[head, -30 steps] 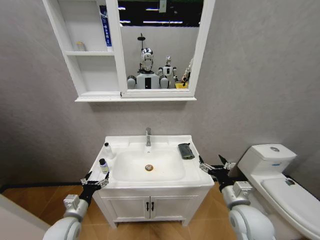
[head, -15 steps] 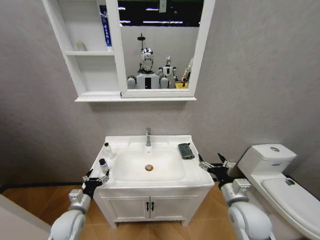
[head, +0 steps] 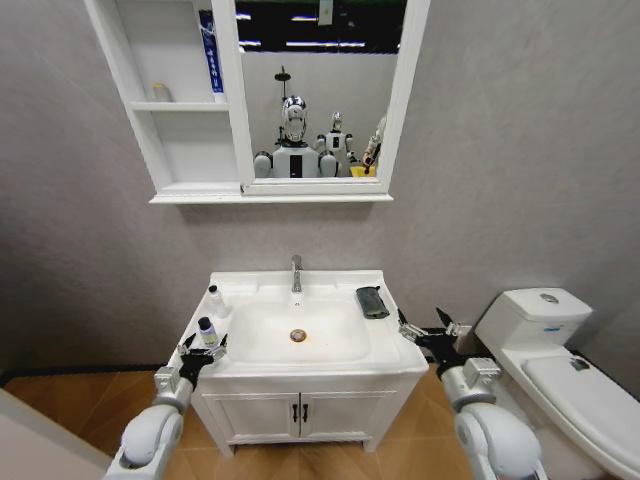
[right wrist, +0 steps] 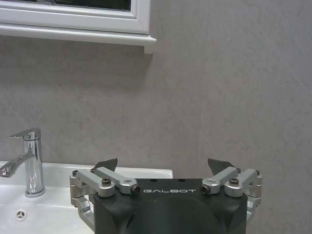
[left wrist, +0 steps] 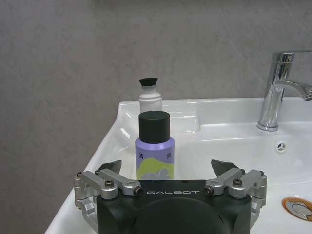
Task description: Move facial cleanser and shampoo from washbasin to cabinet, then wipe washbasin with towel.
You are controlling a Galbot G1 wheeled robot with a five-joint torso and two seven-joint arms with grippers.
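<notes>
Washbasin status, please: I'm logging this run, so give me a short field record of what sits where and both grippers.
washbasin: white counter, oval bowl, chrome tap
purple bottle: black cap, upright on the counter's left edge
white bottle: upright behind the purple one
towel: folded, on the counter's right rear
cabinet: wall-hung shelves left of the mirror
left gripper: open, just in front of the purple bottle
right gripper: open, by the counter's right edge

Bright even indoor light, soft shadow under cabinet (head: 190,190), wide-angle bending at edges, sharp focus
</notes>
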